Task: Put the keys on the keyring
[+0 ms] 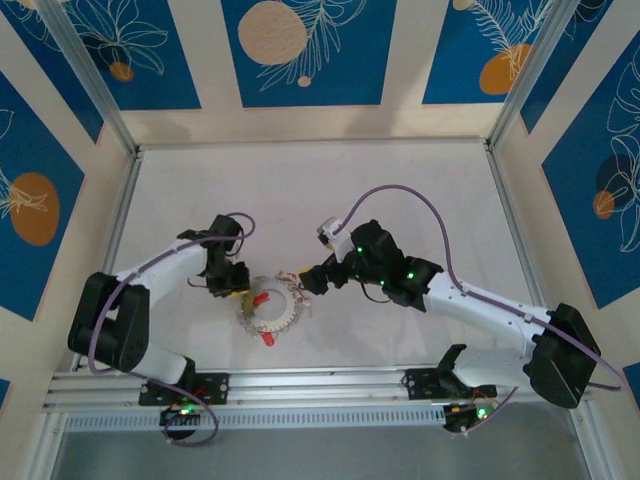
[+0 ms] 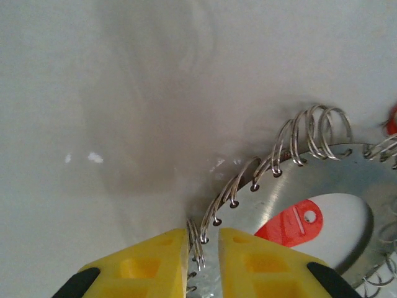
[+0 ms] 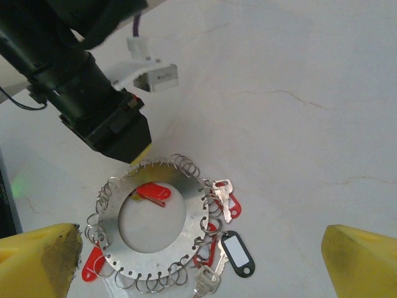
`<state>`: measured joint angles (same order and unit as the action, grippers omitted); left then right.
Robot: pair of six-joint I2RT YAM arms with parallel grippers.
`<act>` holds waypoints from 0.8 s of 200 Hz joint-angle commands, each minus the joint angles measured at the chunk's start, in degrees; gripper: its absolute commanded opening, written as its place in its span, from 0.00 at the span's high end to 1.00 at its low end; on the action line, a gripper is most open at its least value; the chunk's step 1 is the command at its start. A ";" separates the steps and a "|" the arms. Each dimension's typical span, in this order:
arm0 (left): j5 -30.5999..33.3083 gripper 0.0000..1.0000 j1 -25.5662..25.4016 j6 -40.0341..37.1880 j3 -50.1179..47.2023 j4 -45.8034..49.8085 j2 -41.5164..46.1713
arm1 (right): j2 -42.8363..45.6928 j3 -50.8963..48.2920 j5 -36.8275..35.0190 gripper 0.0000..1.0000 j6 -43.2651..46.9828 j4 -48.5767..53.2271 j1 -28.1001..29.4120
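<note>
left jaws part open over a rim loop point(image 2: 197, 239) of the stiff keyring point(image 3: 155, 268); right jaws wide open; light, slippery keys point(image 3: 224, 200) likely best gripped by red heads.

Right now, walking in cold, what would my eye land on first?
The big grey metal keyring lying mid-way across the white table, its rim fringed with wire loops and red-headed keys clustered at one side. The left gripper hovers at its rim with yellow fingers part open, while the right gripper hangs wide open above it.
</note>
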<state>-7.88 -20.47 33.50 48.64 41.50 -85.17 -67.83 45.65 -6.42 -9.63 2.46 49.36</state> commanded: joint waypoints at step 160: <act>-4.51 0.89 -1.01 -7.15 2.31 -2.58 -4.21 | 1.24 1.55 -1.94 0.01 0.76 -1.50 0.69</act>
<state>-9.43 -20.82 27.94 50.15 38.76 -88.97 -67.81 46.13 -6.72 -9.54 1.74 49.82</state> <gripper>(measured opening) 0.129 0.993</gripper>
